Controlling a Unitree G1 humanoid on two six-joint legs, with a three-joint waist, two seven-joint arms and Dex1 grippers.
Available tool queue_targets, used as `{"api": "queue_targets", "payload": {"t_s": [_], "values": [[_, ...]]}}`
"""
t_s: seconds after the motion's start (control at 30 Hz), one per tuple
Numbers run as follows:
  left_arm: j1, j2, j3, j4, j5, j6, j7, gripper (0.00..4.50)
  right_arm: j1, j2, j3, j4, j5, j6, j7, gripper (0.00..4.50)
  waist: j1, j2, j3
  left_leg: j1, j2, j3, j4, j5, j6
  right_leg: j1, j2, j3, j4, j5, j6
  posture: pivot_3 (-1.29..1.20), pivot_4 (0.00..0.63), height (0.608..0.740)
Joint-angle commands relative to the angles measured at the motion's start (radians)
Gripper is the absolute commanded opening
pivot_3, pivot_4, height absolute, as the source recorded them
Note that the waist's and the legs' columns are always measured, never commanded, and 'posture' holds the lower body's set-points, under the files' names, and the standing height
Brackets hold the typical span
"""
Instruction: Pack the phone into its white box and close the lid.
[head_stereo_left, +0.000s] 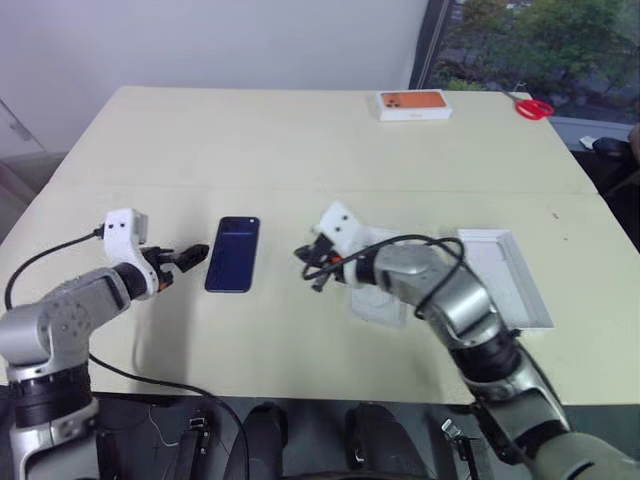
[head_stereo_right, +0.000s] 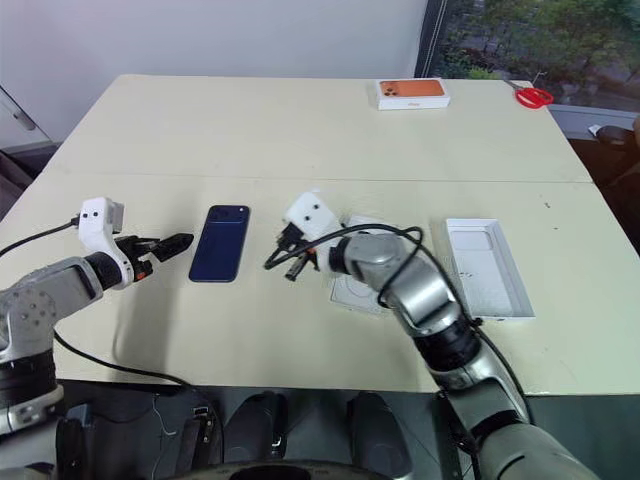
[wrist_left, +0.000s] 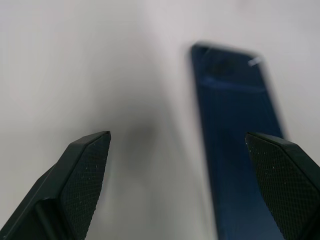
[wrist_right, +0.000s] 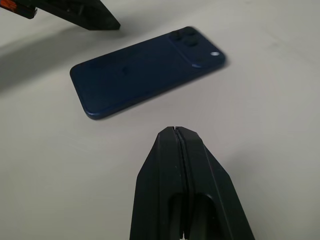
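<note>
The dark blue phone (head_stereo_left: 233, 254) lies flat, back up, on the cream table (head_stereo_left: 250, 140), its camera cluster at the far end. My left gripper (head_stereo_left: 185, 260) hovers just left of it, open with its fingers wide apart and nothing between them. My right gripper (wrist_right: 175, 131) is shut and empty, a short way right of the phone and pointing at it. Further right lies a shallow white tray (head_stereo_left: 505, 275), open side up. I cannot tell whether it is the white box or the lid. A flat white piece with a round hollow (head_stereo_right: 362, 293) lies under my right forearm.
An orange-topped white box (head_stereo_left: 413, 104) and red scissors (head_stereo_left: 534, 108) sit at the table's far right. A seam (head_stereo_left: 300, 190) crosses the table beyond the phone. The table's front edge runs just below both arms.
</note>
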Motion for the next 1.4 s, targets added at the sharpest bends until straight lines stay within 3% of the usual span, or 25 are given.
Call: {"api": "queue_targets", "payload": {"t_s": [0.03,0.27,0.53,1.0,1.4], "values": [[-0.056,-0.013,0.050,0.021,-0.039,0.115,0.021,4.50,-0.045,0.019,0.073,0.058,-0.071,-0.058,0.004,0.00,0.000,0.000,0.000,0.000,0.000,0.000,0.000,0.000,0.000,0.000,0.000,0.000,0.000,0.000,0.000,0.00,0.150,0.731],[-0.119,-0.074,0.019,0.095,-0.048,0.299,-0.001,4.50,-0.082,0.128,0.163,0.197,-0.132,-0.138,0.040,0.00,-0.001,0.000,-0.001,0.001,0.000,0.000,0.000,0.000,-0.001,0.000,0.000,0.000,0.001,0.000,0.000,0.00,0.150,0.731],[-0.115,-0.154,-0.031,0.106,-0.153,0.313,0.022,4.50,-0.095,0.203,0.167,0.327,-0.194,-0.210,0.035,0.00,0.007,0.001,-0.002,0.001,-0.001,0.000,0.000,0.001,-0.001,0.001,-0.003,0.000,0.001,0.000,0.000,0.00,0.150,0.731],[-0.184,-0.246,0.079,0.191,-0.292,0.313,0.140,4.50,-0.076,0.205,0.139,0.343,-0.239,-0.239,0.056,0.00,0.008,0.000,-0.003,0.001,-0.003,-0.001,0.000,0.001,-0.001,0.002,-0.005,-0.001,0.000,0.000,0.000,0.00,0.150,0.731],[-0.146,-0.188,-0.042,0.182,-0.429,0.313,0.162,4.50,-0.072,0.175,0.108,0.315,-0.270,-0.239,0.058,0.00,0.006,0.000,-0.003,0.001,-0.002,-0.001,0.000,0.001,-0.002,0.001,-0.005,-0.001,0.000,0.000,0.000,0.00,0.150,0.731]]}}
